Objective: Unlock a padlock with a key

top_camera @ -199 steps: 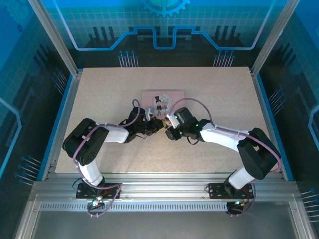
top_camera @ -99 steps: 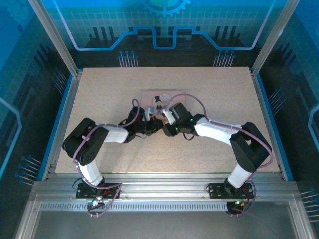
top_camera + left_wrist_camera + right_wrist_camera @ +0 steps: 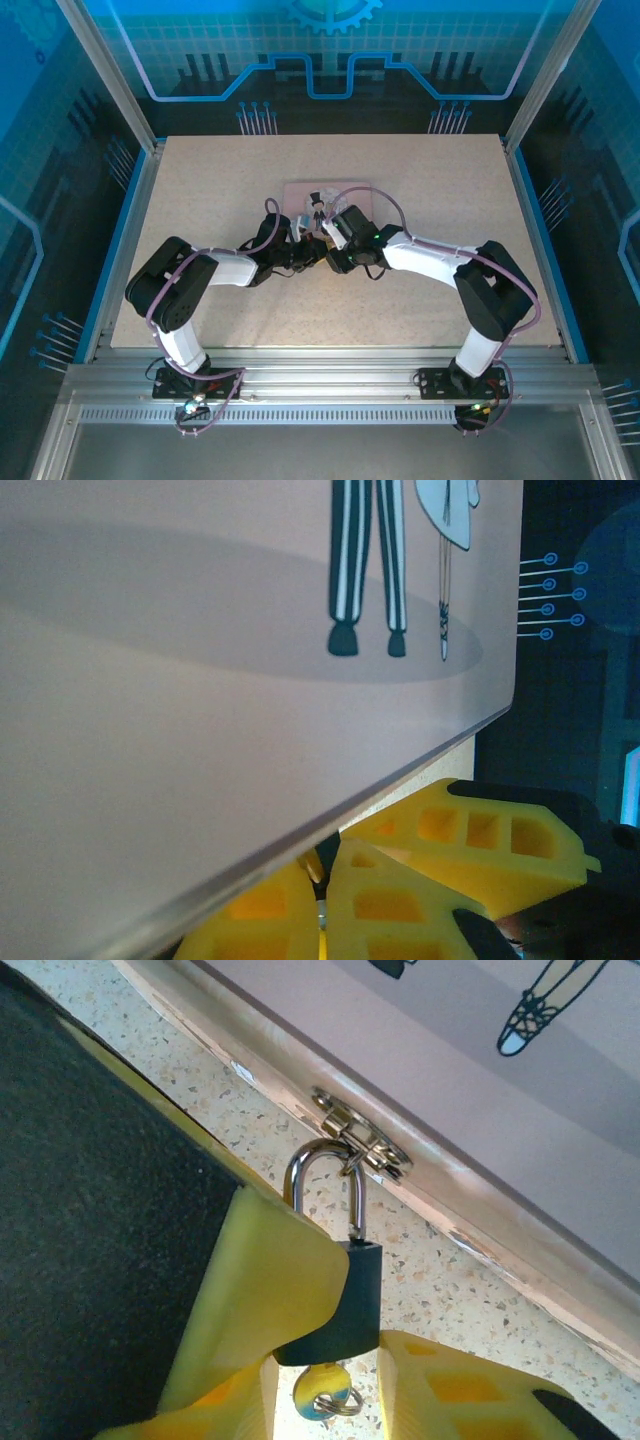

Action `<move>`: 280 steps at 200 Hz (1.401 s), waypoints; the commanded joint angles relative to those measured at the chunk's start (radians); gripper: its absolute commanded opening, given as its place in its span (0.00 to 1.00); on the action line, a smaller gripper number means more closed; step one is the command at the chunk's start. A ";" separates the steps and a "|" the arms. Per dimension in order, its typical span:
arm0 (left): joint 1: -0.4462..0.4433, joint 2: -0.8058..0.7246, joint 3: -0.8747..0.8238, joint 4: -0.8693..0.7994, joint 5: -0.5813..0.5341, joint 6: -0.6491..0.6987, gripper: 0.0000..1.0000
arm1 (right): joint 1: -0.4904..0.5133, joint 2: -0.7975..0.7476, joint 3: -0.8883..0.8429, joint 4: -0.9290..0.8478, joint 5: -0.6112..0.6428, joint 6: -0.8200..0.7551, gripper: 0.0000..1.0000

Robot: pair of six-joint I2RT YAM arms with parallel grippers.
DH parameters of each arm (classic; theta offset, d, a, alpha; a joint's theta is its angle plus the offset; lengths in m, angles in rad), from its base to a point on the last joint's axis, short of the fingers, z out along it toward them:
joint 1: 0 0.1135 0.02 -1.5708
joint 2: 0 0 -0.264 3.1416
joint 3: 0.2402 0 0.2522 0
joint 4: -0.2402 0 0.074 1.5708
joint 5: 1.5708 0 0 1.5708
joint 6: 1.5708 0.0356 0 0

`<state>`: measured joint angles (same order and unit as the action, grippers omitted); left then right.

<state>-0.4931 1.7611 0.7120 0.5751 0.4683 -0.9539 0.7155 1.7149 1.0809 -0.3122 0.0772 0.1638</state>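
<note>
Blue-lit panels wall in your speckled table [image 3: 200, 180], and the pink box [image 3: 300, 195] lies at its middle, at twelve o'clock from both wrists. Seen from the right wrist, the padlock [image 3: 345, 1300] hangs off the clasp [image 3: 355, 1145] on the box's front edge, with its shackle [image 3: 356, 1205] closed. The key [image 3: 322, 1392] sticks out of the lock body at six o'clock. Your right claw [image 3: 345, 1290] straddles the key's head; a finger of your left claw lies against the lock body from nine o'clock and the right claw's three o'clock finger sits just beside it. You cannot tell whether it is truly clamped. Your left claw [image 3: 322, 875] is closed tight beneath the box's front edge, and what, if anything, it pinches is hidden. The step in hand looks like bracing the lock with the key already seated. The next move probably calls for a firm hold on the body and a clean twist of the key's head, without dragging the box.
</note>
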 commanded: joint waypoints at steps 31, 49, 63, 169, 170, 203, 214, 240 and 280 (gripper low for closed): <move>0.001 0.015 0.018 -0.050 0.102 -0.074 0.05 | 0.015 0.027 0.035 -0.033 0.022 -0.020 0.24; 0.001 0.015 0.016 -0.049 0.101 -0.075 0.05 | 0.016 0.029 0.039 -0.042 0.018 -0.015 0.26; 0.002 0.014 0.017 -0.048 0.103 -0.076 0.04 | 0.016 0.028 0.035 -0.041 0.027 -0.011 0.31; 0.007 0.010 0.011 -0.044 0.108 -0.075 0.05 | 0.025 0.021 0.018 -0.035 0.083 -0.019 0.36; 0.007 0.010 0.012 -0.044 0.107 -0.074 0.05 | 0.025 0.020 0.017 -0.035 0.083 -0.020 0.36; 0.007 0.007 0.010 -0.046 0.109 -0.075 0.04 | 0.026 0.016 0.019 -0.030 0.069 -0.025 0.25; 0.007 0.006 0.010 -0.044 0.109 -0.076 0.04 | 0.024 0.026 0.028 -0.038 0.063 -0.029 0.20; 0.008 0.003 0.009 -0.044 0.107 -0.076 0.04 | 0.023 0.027 0.023 -0.031 0.040 -0.031 0.00; 0.011 0.002 0.004 -0.047 0.109 -0.072 0.04 | 0.004 0.002 -0.017 0.006 -0.004 -0.026 0.00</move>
<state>-0.4862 1.7611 0.7158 0.5713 0.4675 -0.9585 0.7330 1.7218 1.0935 -0.3309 0.1162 0.1303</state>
